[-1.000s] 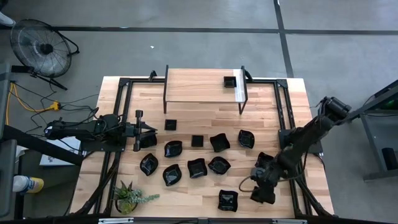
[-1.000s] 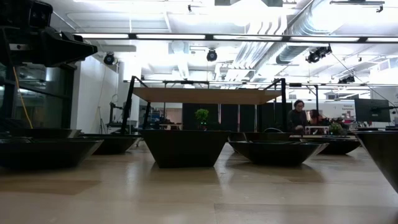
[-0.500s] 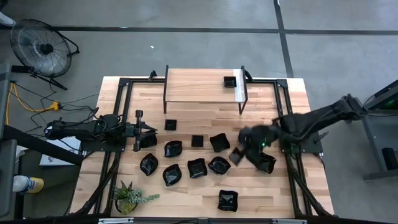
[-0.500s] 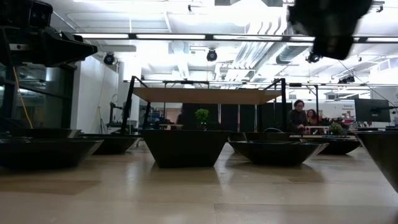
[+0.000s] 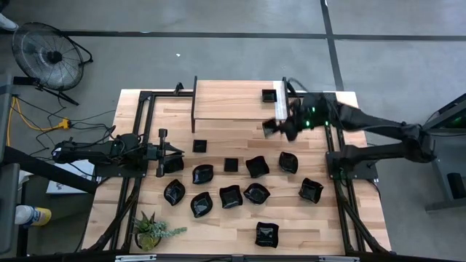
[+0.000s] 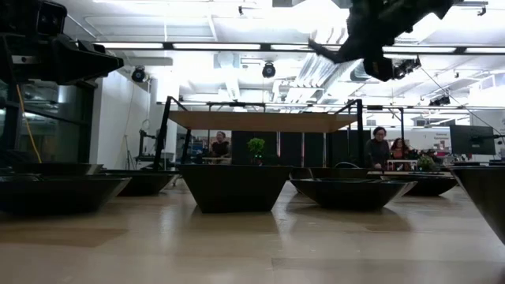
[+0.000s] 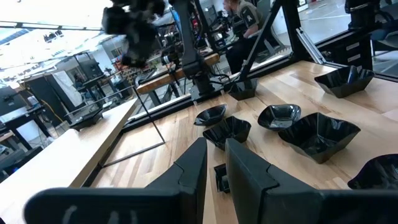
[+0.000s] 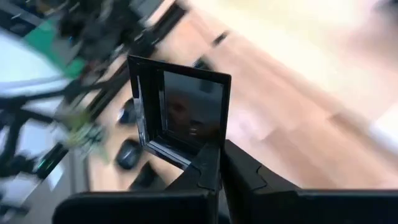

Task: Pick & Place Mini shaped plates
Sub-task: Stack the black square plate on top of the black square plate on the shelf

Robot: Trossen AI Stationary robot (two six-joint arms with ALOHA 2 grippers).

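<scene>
My right gripper [image 5: 281,128] hangs in the air by the right front post of the wooden shelf [image 5: 233,103], shut on a small square black plate [image 8: 180,109]. That plate also shows in the high view as the held plate [image 5: 269,129]. A second square plate [image 5: 269,95] rests on the shelf top. Several glossy black mini plates [image 5: 230,195] sit flat on the table in front of the shelf. My left gripper [image 5: 178,151] waits level at the table's left, its fingers a narrow gap apart, with nothing between them. My right gripper pinches the square plate's rim [image 8: 208,149] between its two fingers, near one corner. The plate stands out beyond the fingertips with its hollow side toward the wrist camera. It is lifted clear of the table and the shelf.
A green potted plant [image 5: 153,231] stands at the near left corner. The shelf's black posts [image 5: 285,116] and the table's black frame rails [image 5: 338,145] rise beside my right arm. A fan [image 5: 47,54] stands off the table. People [image 6: 379,147] are in the room beyond.
My right gripper has swung from the table's near right corner up and toward the far edge, to the shelf's right front post, turning as it went. The square plate went with it, held clear of the table.
</scene>
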